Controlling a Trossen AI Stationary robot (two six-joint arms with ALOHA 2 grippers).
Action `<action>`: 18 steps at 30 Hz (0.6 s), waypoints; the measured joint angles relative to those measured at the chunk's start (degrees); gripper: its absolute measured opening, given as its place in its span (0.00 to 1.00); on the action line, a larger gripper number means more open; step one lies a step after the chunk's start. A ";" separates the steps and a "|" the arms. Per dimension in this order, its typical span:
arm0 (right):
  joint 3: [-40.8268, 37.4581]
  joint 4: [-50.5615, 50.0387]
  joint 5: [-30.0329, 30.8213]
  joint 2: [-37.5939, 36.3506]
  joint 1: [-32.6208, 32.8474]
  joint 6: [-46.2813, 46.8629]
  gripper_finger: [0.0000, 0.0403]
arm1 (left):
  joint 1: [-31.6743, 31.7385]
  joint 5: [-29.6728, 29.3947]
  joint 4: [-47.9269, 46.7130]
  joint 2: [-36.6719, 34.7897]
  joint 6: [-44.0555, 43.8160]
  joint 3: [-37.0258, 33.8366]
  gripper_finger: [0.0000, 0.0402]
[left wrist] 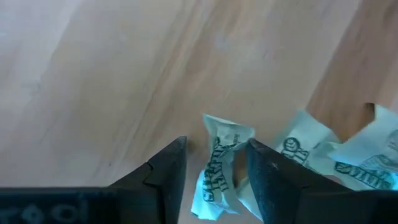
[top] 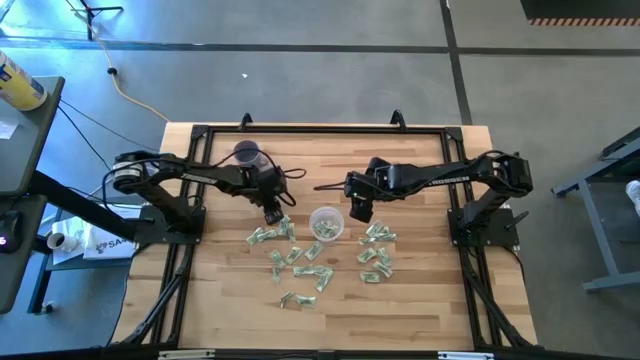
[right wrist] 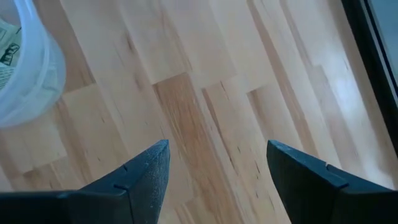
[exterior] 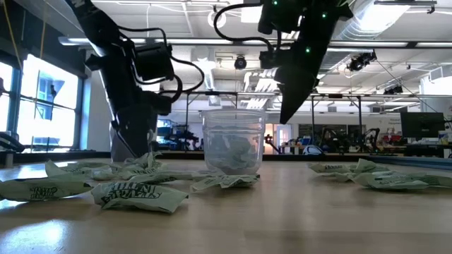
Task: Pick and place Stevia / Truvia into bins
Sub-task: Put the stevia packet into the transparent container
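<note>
Several pale green and white sachets lie flat on the wooden table in a left group (top: 285, 255) and a right group (top: 376, 255), seen level as crumpled packets (exterior: 138, 195). The clear cup (top: 326, 222) stands upright between the groups with sachets inside (exterior: 234, 144). My left gripper (top: 273, 213) is down at the table at the left group's far end. It is open, with its fingers on either side of one crumpled sachet (left wrist: 219, 165). My right gripper (top: 360, 210) is open and hangs above bare wood just right of the cup (right wrist: 25, 62).
A purple mug (top: 246, 153) stands on the far left part of the table behind my left arm. A black frame (top: 320, 127) runs along the table's edges. Bare wood lies between the cup and the far edge, and along the near edge.
</note>
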 joint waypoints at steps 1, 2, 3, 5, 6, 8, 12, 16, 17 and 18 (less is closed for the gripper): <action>0.00 0.00 0.01 0.00 0.00 0.41 0.64 | 0.00 -0.24 0.09 0.28 0.00 0.02 0.46; 0.00 0.00 0.03 0.00 0.00 0.75 0.64 | 0.00 -0.40 0.17 0.41 0.00 0.08 0.44; 0.00 0.00 0.03 0.00 0.02 0.93 0.64 | 0.00 -0.57 0.23 0.45 0.00 0.07 0.41; 0.00 0.00 0.10 0.00 0.18 0.95 0.64 | 0.02 -0.98 0.95 0.55 -0.03 0.02 0.34; 0.00 0.04 0.46 0.00 0.36 0.95 0.64 | 0.02 -1.36 1.33 0.61 -0.02 0.02 0.31; 0.00 0.34 1.64 -0.05 1.04 0.93 0.64 | 0.02 -1.66 1.65 0.63 -0.04 0.02 0.22; -0.02 0.31 4.50 -1.90 2.91 0.81 0.64 | 0.00 -1.50 1.15 0.70 -1.39 0.64 0.07; -0.02 -0.21 8.08 -5.51 4.89 1.78 0.64 | -0.02 -1.03 -0.16 0.83 -5.74 3.13 0.06; -0.02 -0.55 9.10 -6.68 5.46 2.02 0.64 | -0.02 -0.83 -0.06 0.83 -6.55 3.99 0.07; -0.02 -1.23 10.35 -7.77 6.06 2.42 0.64 | -0.02 -0.13 -0.27 0.83 -7.34 5.01 0.08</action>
